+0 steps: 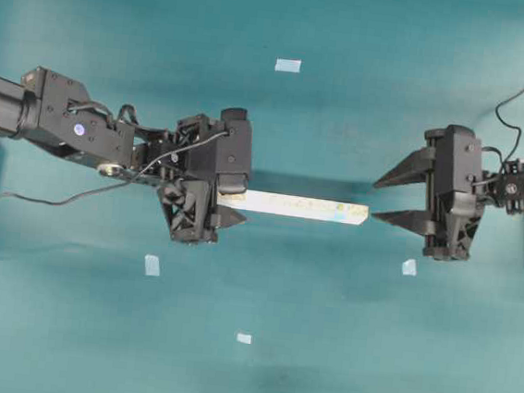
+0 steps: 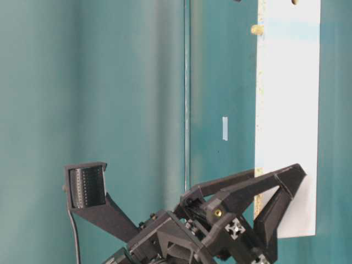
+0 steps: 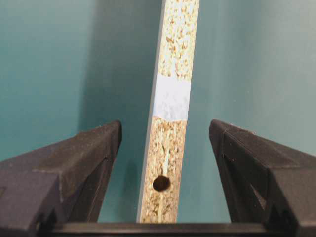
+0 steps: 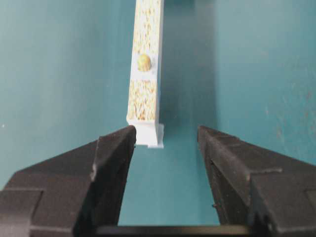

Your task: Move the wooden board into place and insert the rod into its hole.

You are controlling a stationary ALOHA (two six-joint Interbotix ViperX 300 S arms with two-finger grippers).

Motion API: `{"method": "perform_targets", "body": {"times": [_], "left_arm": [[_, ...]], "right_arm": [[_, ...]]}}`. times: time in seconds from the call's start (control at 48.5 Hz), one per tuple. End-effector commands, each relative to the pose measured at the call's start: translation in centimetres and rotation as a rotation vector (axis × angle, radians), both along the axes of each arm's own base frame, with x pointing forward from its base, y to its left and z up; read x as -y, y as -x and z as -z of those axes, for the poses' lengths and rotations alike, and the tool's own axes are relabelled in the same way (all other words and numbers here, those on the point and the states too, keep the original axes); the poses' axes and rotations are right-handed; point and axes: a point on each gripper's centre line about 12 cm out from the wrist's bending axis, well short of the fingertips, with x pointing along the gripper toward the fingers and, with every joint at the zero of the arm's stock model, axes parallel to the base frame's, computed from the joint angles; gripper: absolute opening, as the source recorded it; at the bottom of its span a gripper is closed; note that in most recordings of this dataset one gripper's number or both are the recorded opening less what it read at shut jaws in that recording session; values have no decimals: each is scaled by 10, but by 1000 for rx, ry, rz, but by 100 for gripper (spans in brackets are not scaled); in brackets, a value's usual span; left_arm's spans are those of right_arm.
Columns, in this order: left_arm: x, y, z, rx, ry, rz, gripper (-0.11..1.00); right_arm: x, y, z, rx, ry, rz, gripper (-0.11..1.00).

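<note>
The board is straddled, untouched, by the wide-open left gripper. The right gripper, at its 3 o'clock end, is spread open too, holding nothing.

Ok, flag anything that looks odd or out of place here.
Nothing looks damaged or spilled. The wooden board stands on its narrow edge, with a yellowish peg seated in the upward edge and the hole empty.

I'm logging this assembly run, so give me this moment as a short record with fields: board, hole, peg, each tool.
board: wooden board standing on its long edge on the teal table, between the arms
hole: hole in the edge near the left end, empty
rod: rod seated in the edge near the right end
left tool: left tool open, straddling the board
right tool: right tool open, short of the board
</note>
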Motion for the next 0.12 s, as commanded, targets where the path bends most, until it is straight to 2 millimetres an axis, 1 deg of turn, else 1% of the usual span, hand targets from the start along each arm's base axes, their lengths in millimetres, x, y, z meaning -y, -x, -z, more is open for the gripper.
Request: {"method": "perform_targets", "body": {"times": [0.0, 0.103], "left_arm": [[0, -3, -15, 44, 0, -1, 74], [0, -3, -15, 46, 0, -1, 74]], "right_arm": [[1, -2, -5, 20, -6, 7, 66], [1, -2, -5, 21, -10, 9, 66]]}}
